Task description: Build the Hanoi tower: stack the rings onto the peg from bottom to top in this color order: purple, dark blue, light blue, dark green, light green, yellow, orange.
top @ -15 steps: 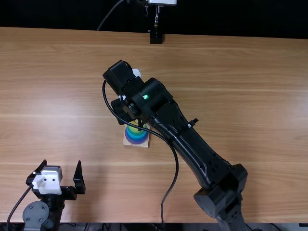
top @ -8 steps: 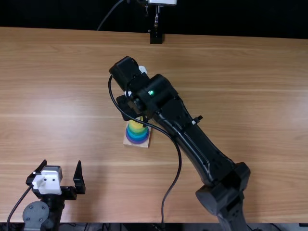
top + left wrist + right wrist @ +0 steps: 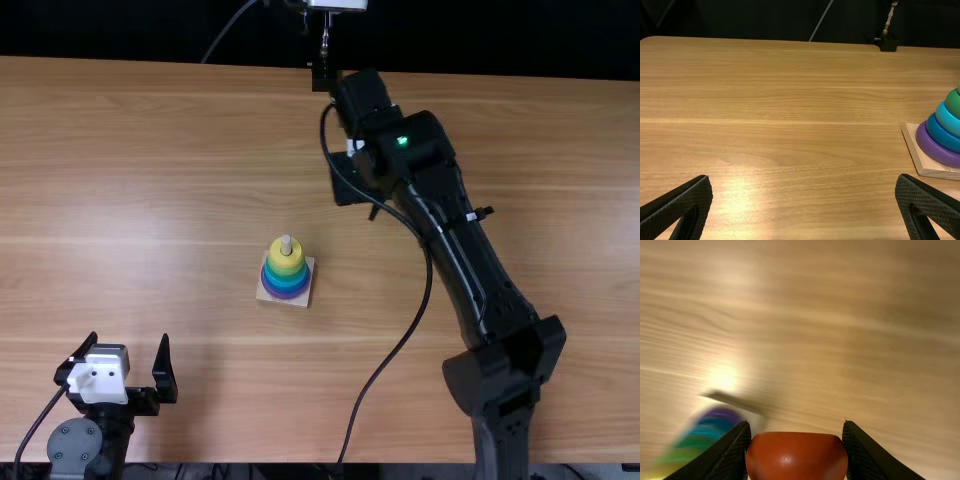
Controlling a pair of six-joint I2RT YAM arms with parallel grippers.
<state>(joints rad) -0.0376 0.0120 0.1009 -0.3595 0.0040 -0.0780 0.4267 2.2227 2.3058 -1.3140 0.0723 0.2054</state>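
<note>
And there's the pale wooden counter, grain running side to side, light gleaming off it, with a black backdrop behind!

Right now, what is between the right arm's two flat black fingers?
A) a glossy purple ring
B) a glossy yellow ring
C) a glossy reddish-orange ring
C, the right gripper has the reddish-orange ring between its fingers, while the yellow ring sits on the wooden peg.
</note>
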